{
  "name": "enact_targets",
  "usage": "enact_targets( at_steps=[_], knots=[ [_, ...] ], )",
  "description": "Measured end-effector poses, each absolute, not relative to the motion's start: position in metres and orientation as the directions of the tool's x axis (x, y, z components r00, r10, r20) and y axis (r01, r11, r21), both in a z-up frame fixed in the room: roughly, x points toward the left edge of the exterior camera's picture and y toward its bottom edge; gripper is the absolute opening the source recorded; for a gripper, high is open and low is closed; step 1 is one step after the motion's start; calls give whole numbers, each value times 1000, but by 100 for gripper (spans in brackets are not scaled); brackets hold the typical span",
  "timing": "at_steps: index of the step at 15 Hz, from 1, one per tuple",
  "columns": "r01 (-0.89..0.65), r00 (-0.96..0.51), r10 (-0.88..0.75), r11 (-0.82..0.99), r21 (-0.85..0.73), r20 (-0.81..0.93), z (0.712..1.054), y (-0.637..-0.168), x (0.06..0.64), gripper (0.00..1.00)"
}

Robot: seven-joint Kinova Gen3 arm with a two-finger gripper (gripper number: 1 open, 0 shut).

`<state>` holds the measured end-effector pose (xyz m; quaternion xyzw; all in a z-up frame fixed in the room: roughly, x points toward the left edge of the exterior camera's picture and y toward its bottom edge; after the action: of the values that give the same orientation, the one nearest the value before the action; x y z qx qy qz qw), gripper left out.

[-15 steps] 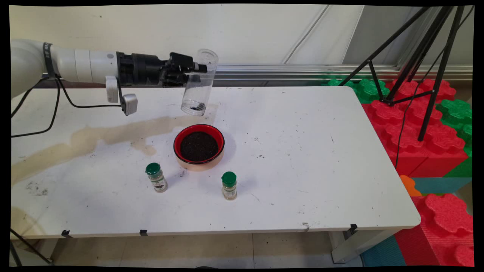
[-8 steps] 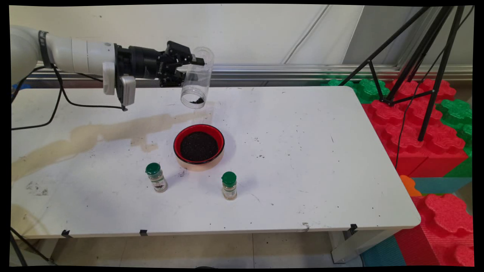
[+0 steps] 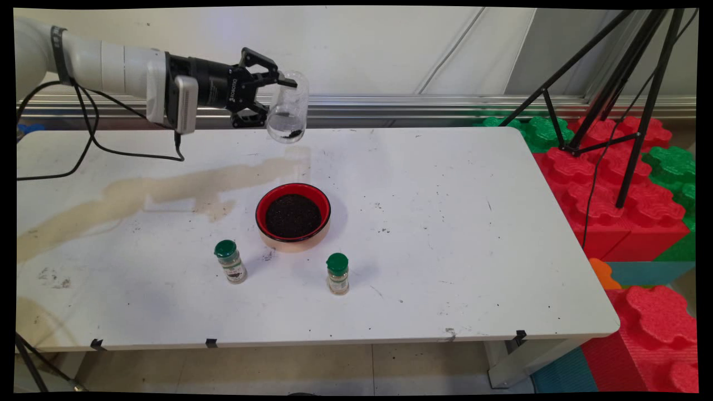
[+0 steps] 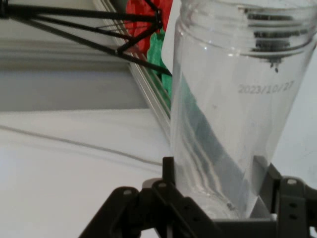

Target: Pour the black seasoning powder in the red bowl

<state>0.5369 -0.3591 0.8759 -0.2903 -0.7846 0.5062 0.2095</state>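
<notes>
White and crossed by the arm's long tan shadow, the table (image 3: 457, 223) runs back to a pale wall, with red and green foam blocks (image 3: 618, 184) and a black tripod (image 3: 618, 83) off its right end. Above the table's far left part the gripper (image 3: 277, 100) reaches in level from the left, its fingers (image 4: 168, 171) clamped on either side of a clear plastic jar (image 3: 288, 108), which hangs tilted with its open mouth turned down and toward the camera. A little dark granular matter clings inside near the mouth, and a printed date shows on the jar's wall; how much remains is hard to judge. Nearer the camera, well apart from the jar, stands a red bowl (image 3: 293, 216) filled with dark grains. Two small green-capped spice bottles (image 3: 230, 262) (image 3: 337, 273) stand upright nearer still, one at each side of the bowl.
</notes>
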Motion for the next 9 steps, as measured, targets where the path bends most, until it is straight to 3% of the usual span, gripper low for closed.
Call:
enact_targets(
  at_steps=[9],
  knots=[
    [-47,-783,468,612,-789,409,886,-372,545,0]
  ],
)
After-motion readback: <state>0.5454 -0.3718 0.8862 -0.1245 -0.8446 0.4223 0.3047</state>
